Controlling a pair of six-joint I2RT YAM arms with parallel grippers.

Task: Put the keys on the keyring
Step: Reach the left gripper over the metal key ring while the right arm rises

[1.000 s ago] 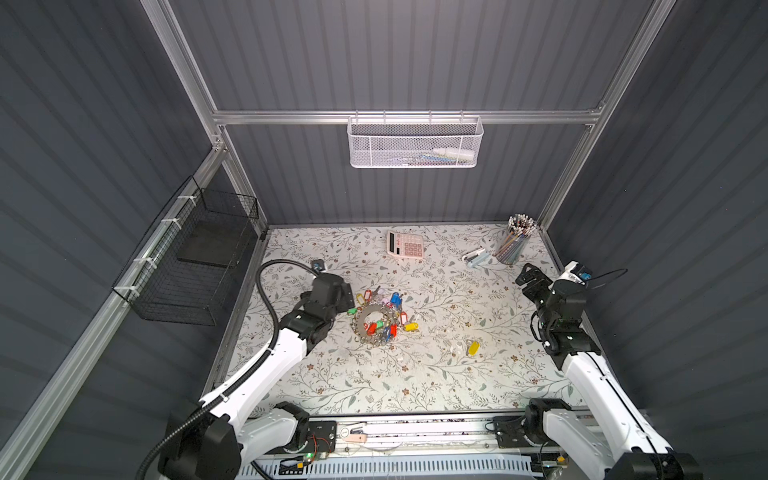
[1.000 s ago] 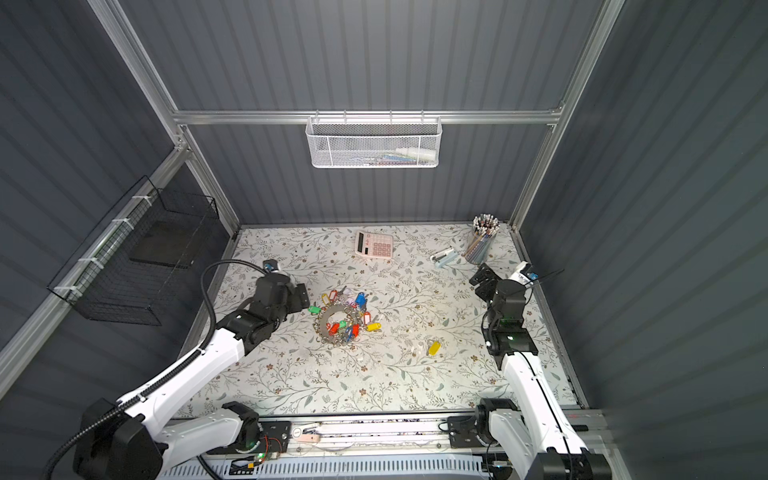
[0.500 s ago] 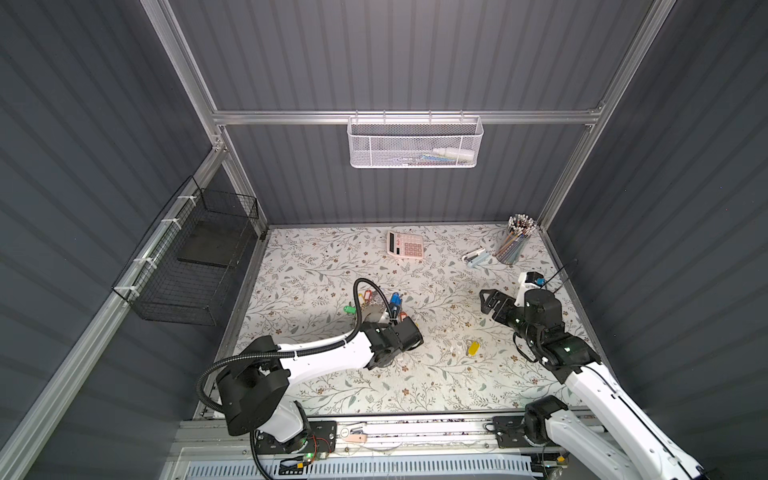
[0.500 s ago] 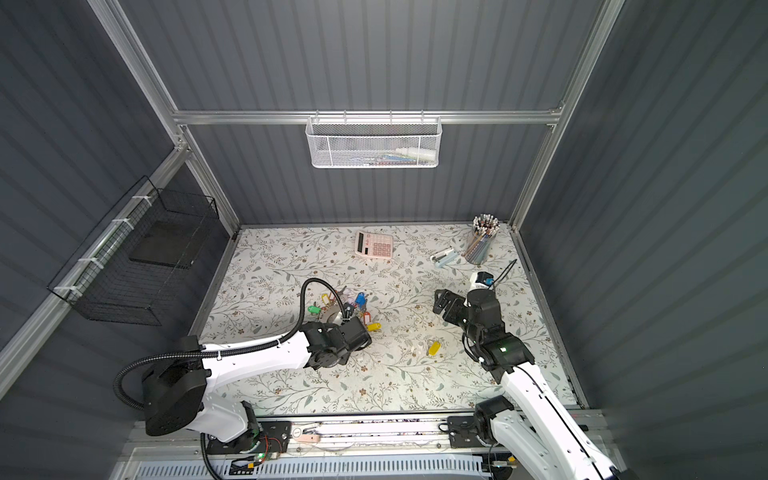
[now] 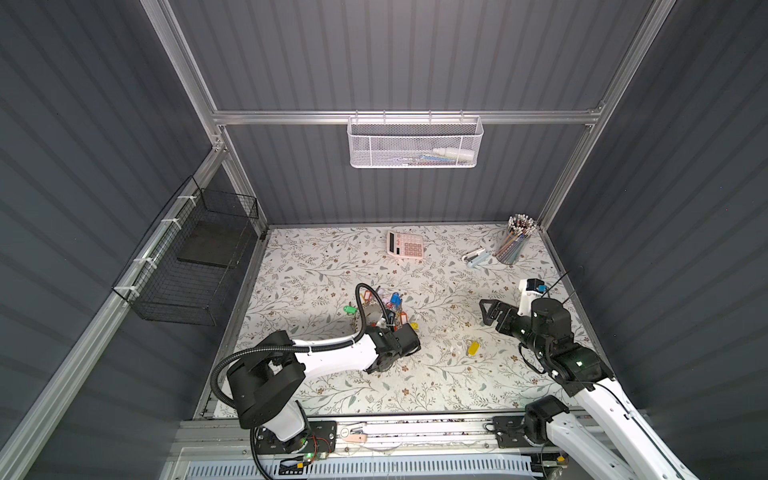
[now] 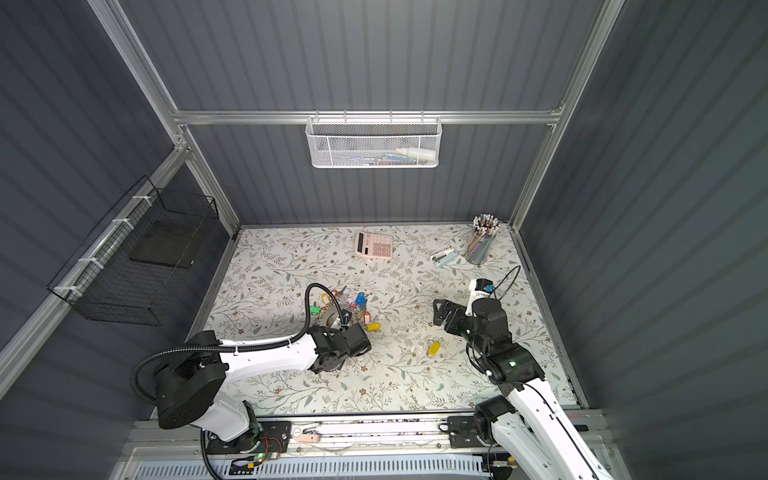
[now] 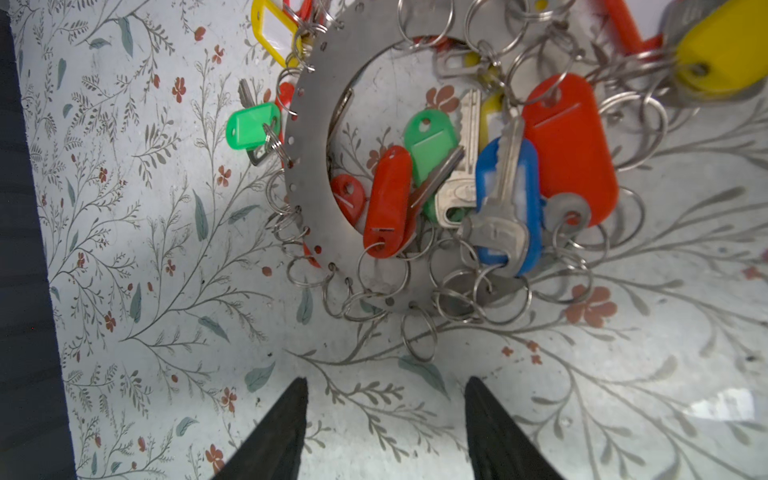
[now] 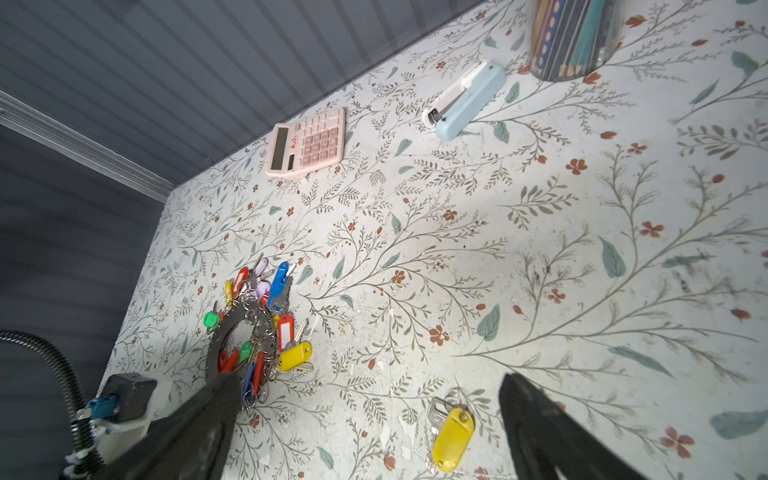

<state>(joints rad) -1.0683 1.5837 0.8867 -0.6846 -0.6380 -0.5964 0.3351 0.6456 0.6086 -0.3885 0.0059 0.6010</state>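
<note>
The keyring (image 7: pixel 307 124), a flat silver ring hung with small split rings, keys and red, blue, green and yellow tags, lies mid-table in both top views (image 5: pixel 374 311) (image 6: pixel 332 318). My left gripper (image 7: pixel 386 380) points down just short of its near edge, open, with only bare table between its fingers. A loose key with a yellow tag (image 8: pixel 452 432) lies alone to the right of the ring (image 5: pixel 473 348) (image 6: pixel 434 348). My right gripper (image 8: pixel 365 386) (image 5: pixel 485 313) hovers open above the table, further right than this key, holding nothing.
A pink calculator (image 5: pixel 405 245), a pale blue stapler (image 5: pixel 476 257) and a pencil cup (image 5: pixel 513 245) stand along the back. A white mesh basket (image 5: pixel 413 143) hangs on the back wall, a black wire basket (image 5: pixel 195 266) on the left wall.
My left arm swung from the ring's left side round to its near side and its jaws narrowed. My right arm moved in from the right edge toward the loose yellow-tagged key.
</note>
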